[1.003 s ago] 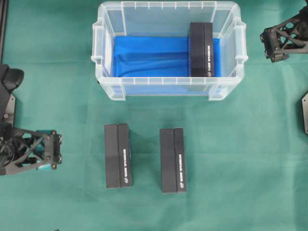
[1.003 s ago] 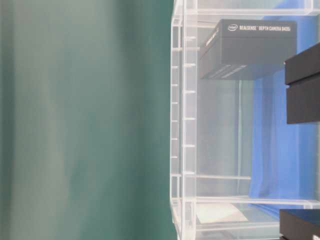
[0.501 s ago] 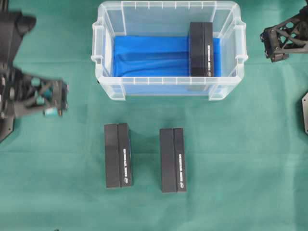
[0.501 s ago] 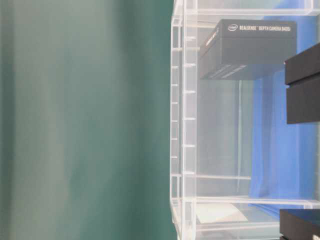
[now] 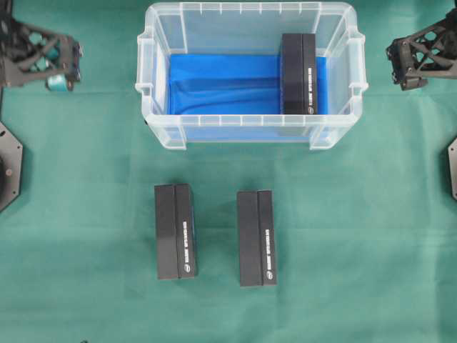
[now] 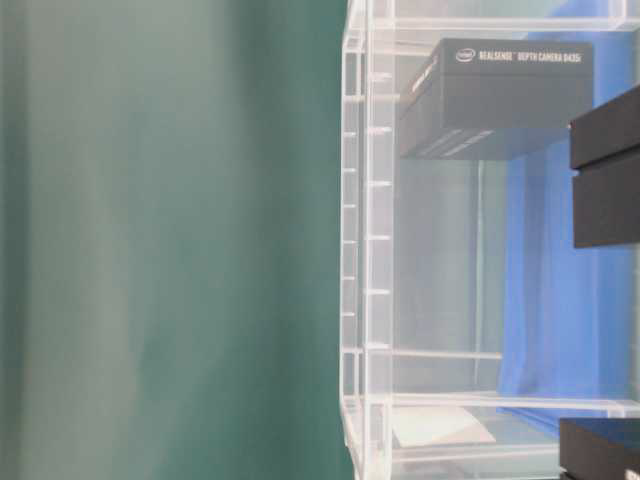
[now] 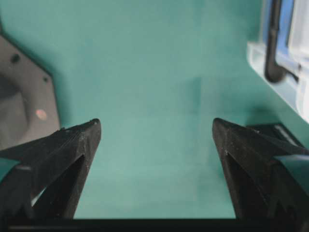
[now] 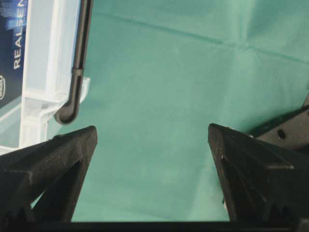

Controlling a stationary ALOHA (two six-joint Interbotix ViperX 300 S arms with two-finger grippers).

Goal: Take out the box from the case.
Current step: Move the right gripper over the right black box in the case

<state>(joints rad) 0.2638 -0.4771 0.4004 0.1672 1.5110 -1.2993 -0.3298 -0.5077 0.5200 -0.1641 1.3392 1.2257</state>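
Nearest you: two black boxes on green cloth (image 5: 86,214), one left (image 5: 176,231), one right (image 5: 257,237), side by side, apart. Beyond them, one case (image 5: 250,123), one box (image 5: 298,73) inside at right end on blue lining (image 5: 221,82). You have two grippers: left gripper (image 5: 68,64) and right gripper (image 5: 400,68) flank case, jaws spread wide, holding nothing.
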